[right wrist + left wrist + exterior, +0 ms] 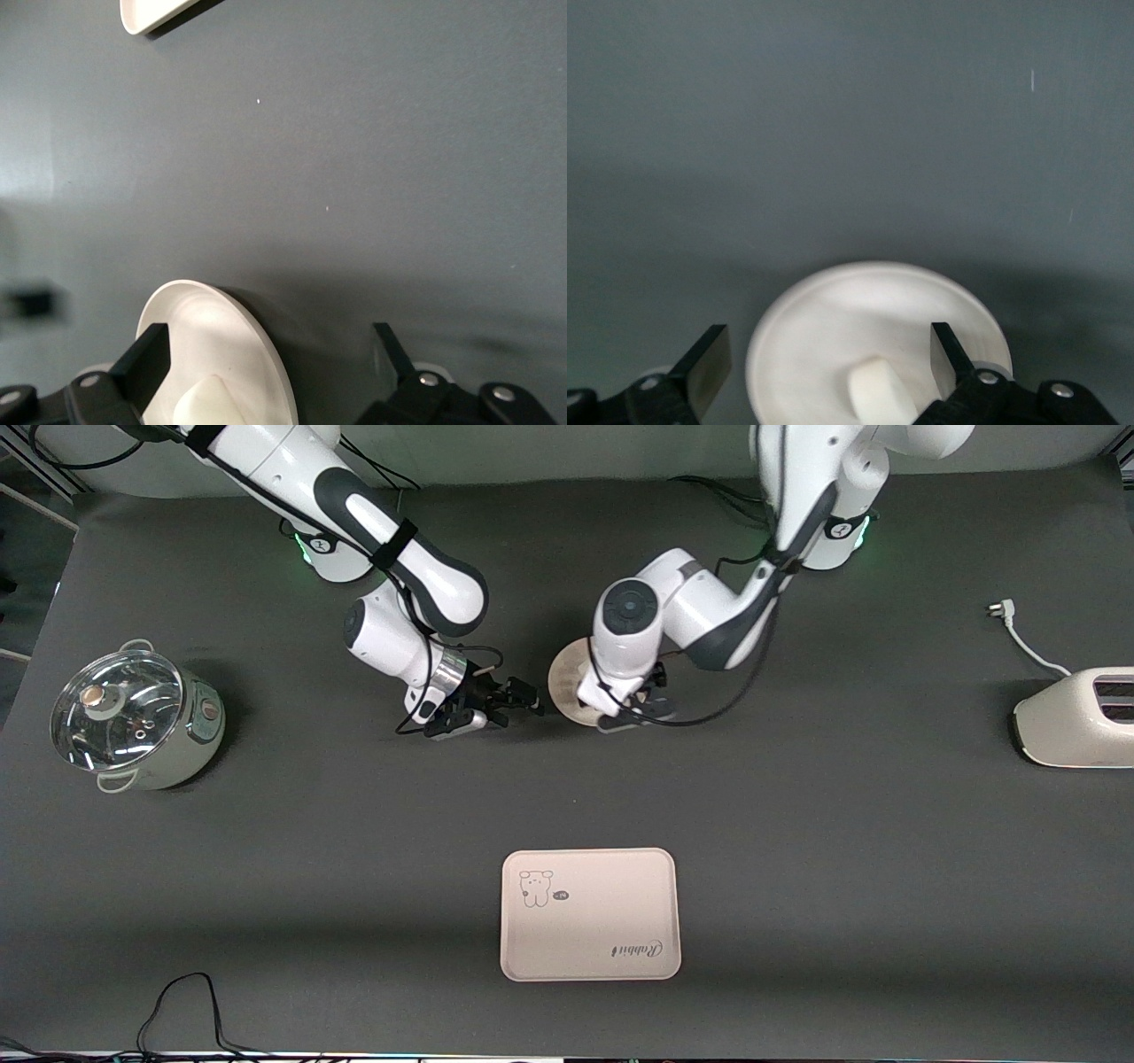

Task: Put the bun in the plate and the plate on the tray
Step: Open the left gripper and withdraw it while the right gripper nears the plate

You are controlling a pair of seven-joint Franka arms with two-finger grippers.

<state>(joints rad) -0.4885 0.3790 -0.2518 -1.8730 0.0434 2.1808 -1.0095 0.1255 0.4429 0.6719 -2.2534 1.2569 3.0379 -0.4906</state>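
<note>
Across the whole table (797, 797) lay a dark grey mat, smooth and without pattern, and a pale wall ran along the edge where my two bases stood. Toward my right arm's end of the table stood a pale green pot (142, 722) with a glass lid, and toward my left arm's end a cream toaster (1081, 722) with its white cable (1023, 642) on the mat. The tray (591, 914) lay flat, much nearer to the front camera than the plate, cream-beige, rectangular with rounded corners, with a small bear drawing and the word "Rabbit" on it. The plate (833, 341) was round, shallow and cream-white with a low raised rim, and it rested on the mat, well apart from the tray. The bun (879, 394) was a small white smooth lump lying inside the plate. My left gripper (828, 354) was moving well above the plate with its fingers spread wide on both sides of the bun and holding nothing. My right gripper (270, 354) was low just beside the plate, toward my right arm's end; its fingers were also wide apart, one finger over the plate, and it gripped nothing.
</note>
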